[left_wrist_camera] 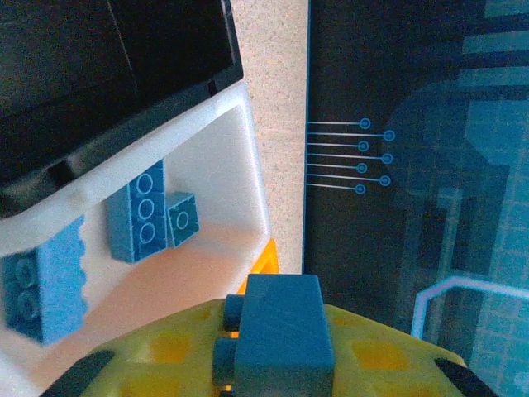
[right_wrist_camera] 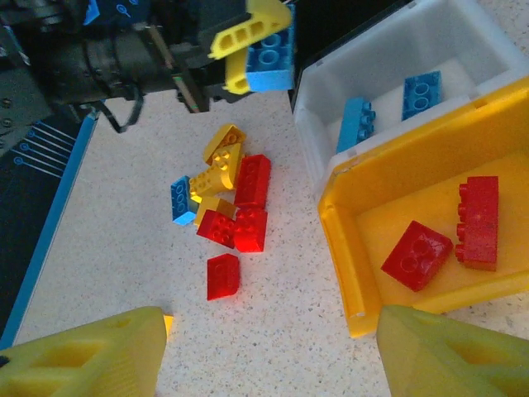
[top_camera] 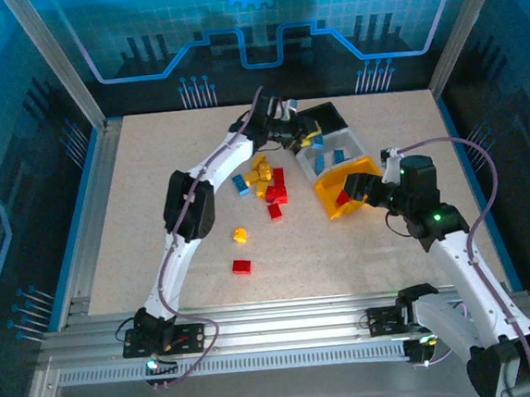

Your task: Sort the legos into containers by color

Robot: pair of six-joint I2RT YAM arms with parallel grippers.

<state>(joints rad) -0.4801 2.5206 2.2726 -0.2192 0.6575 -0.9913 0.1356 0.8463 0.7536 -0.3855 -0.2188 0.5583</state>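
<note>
The blue lego point(left_wrist_camera: 281, 331), pinched in the left pincer point(right_wrist_camera: 252, 58), hangs by the rim of the white container point(right_wrist_camera: 318, 132) near the worktop's point(top_camera: 150, 153) far edge. Released off-centre, it could clip that rim and bounce out, or land in the black container point(top_camera: 333, 111).

Three containers: white holds three blue legos, and the yellow container point(right_wrist_camera: 339, 248) holds two red. About ten lie loose mid-worktop. The right pincer point(right_wrist_camera: 269, 347) stands spread.

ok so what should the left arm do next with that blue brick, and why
Probably shift sideways until it is over the white bin, then open. The left gripper is shut on a blue brick that seems to hang beside the bin's rim, and that bin already holds other blue bricks.
</note>
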